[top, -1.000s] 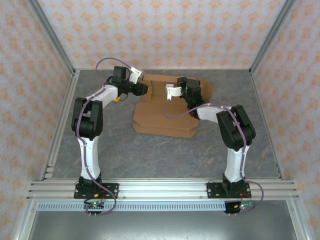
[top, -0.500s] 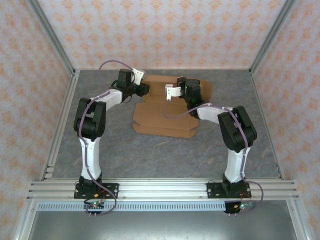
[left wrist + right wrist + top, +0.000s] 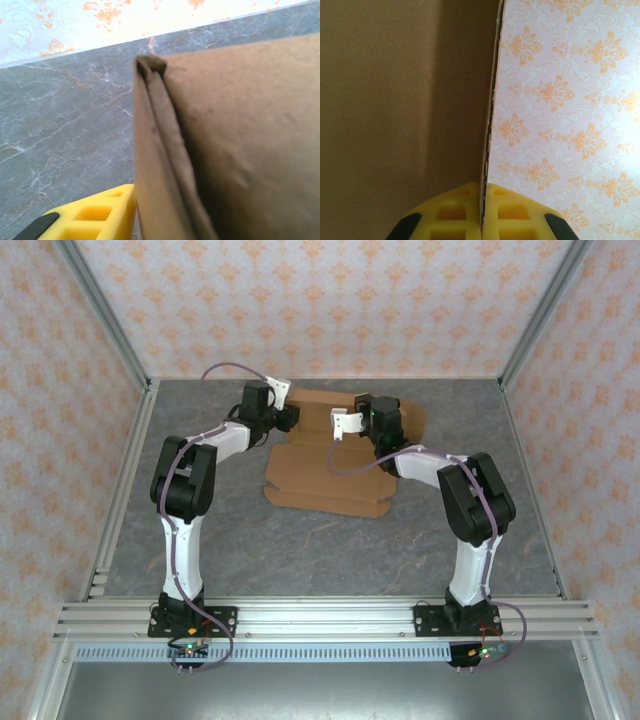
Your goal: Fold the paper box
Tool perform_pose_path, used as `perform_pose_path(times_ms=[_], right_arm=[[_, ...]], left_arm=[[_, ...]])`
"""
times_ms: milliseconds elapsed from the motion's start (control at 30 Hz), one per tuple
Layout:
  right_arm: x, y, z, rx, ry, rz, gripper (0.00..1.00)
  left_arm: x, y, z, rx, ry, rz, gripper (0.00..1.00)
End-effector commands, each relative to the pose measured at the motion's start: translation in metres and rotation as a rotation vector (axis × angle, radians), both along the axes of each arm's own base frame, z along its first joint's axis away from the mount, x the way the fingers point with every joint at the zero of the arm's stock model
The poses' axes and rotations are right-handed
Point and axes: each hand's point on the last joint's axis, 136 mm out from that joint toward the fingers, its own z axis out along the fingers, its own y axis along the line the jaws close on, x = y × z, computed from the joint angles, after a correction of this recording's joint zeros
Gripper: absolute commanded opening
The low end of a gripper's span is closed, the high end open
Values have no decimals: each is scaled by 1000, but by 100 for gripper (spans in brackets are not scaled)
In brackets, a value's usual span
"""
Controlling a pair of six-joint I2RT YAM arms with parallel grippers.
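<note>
From above, the plain brown die-cut cardboard paper box (image 3: 325,480) lies on the far middle of the grey marbled table (image 3: 250,550). Its near panel is flat and its far strip runs left to right between the two tools. The left gripper (image 3: 292,418) meets that strip at its left end and the right gripper (image 3: 352,420) stands near its middle, so each arm works its own side. Bare table lies to the left, to the right and toward the bases, while the back wall is close behind. In the left wrist view the paper box (image 3: 240,140) shows a doubled, folded-over edge running away from the camera. One yellow finger (image 3: 95,217) sits just beside that edge on its left, with table (image 3: 65,115) beyond. The opposite finger is hidden, so I cannot tell whether this tool grips or is parted. In the right wrist view the right gripper (image 3: 482,210) is clamped, its two yellow pads meeting on a thin edge of the paper box (image 3: 395,100). That edge stands upright against the patterned wall (image 3: 570,100). Judging by this, the next fold turns on the left end coming inward toward the held panel.
</note>
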Motion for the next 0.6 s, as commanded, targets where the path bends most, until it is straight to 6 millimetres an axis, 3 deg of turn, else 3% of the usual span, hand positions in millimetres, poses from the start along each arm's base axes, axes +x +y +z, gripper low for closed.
perform_pose_path(times_ms=[0, 200, 567], right_arm=[[-12, 16, 17, -2, 16, 70, 0], [-17, 14, 18, -2, 32, 70, 0], [-22, 14, 11, 4, 75, 74, 0]], left_arm=[[7, 18, 26, 88, -106, 127, 30], [5, 34, 30, 175, -156, 272, 29], [-1, 42, 34, 305, -212, 404, 27]])
